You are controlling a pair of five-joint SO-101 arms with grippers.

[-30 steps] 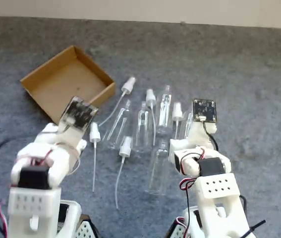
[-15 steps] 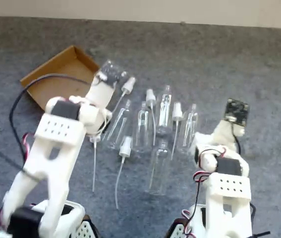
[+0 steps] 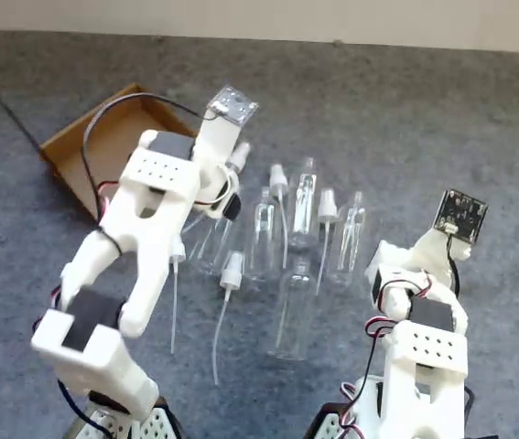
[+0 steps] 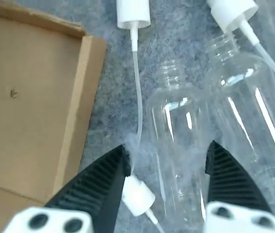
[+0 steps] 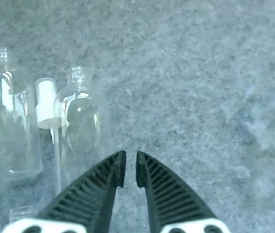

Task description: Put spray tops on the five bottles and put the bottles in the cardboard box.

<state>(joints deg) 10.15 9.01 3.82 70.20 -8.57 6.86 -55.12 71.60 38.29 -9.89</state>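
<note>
Several clear bottles lie uncapped on the grey carpet, among them one in the middle and a larger one nearer me. Loose white spray tops with long tubes lie between them. My left gripper is open, low over the leftmost bottle, one finger on each side of it. A spray top lies by its left finger. My right gripper is shut and empty over bare carpet, just right of the rightmost bottle. The cardboard box sits empty at the back left.
The box's wall is close beside the left gripper. The left arm reaches across the left side of the bottle group. Bare carpet stretches to the right and behind the bottles. A pale wall edge runs along the back.
My left arm has swung forward and right, from beside the box's near corner to over the leftmost bottle. My right arm has drawn away rightward from the bottles.
</note>
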